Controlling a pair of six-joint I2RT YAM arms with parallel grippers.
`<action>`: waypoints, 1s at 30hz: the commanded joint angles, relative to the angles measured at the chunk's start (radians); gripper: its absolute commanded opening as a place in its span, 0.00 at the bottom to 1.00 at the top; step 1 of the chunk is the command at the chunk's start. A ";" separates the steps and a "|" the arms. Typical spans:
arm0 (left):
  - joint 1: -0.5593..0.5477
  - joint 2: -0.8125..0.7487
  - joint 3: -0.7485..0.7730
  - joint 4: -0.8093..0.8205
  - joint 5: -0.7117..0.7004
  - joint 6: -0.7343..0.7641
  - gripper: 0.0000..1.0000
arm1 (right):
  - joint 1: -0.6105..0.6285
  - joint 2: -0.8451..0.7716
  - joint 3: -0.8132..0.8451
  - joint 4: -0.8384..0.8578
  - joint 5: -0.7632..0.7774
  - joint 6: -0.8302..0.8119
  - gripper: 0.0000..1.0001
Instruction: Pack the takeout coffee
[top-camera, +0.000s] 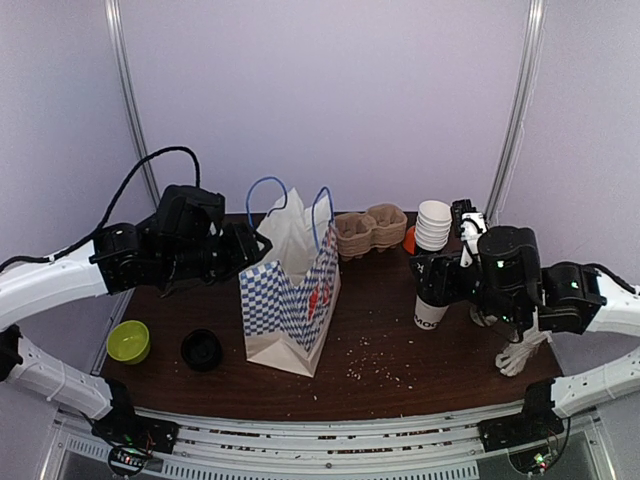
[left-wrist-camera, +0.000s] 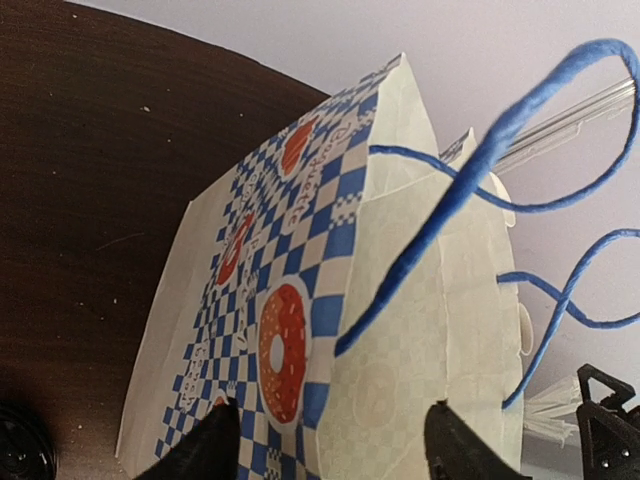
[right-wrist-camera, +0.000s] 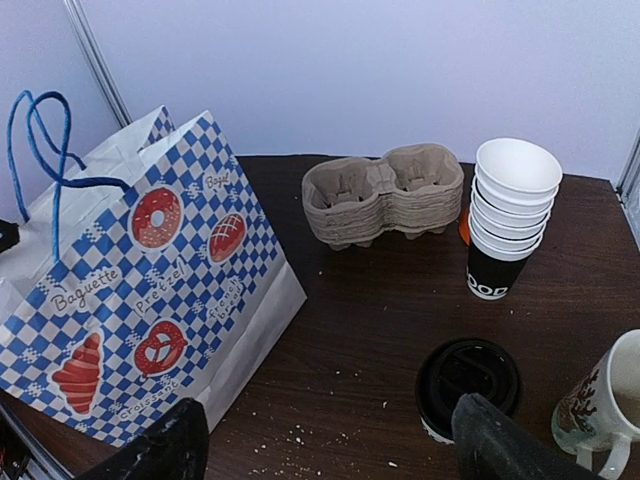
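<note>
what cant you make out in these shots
Bag contents: top view, its own walls block the inside.
Coffee lid: top view, the right arm covers it; the right wrist view shows only the lid, so the lettering is hidden.
Mug: right wrist view, cut by the right edge.
Orange thing: top view, mostly behind the cup stack.

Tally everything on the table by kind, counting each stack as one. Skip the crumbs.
Paper bag: 1
Lidded coffee cup: 1
Stack of lidless cups: 1
Stack of cardboard carriers: 1
Mug: 1
Green bowl: 1
Loose black lid: 1
Orange thing, mostly hidden: 1
Bunch of white stirrers: 1
Total: 9
</note>
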 joint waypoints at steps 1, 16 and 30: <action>0.000 -0.049 0.003 -0.012 -0.016 0.061 0.73 | -0.064 0.040 0.085 -0.164 -0.064 0.019 0.90; 0.000 -0.206 -0.043 -0.067 -0.138 0.290 0.98 | -0.404 0.301 0.202 -0.414 -0.385 -0.028 1.00; 0.000 -0.358 -0.176 -0.047 -0.213 0.379 0.98 | -0.551 0.480 0.295 -0.458 -0.515 -0.101 1.00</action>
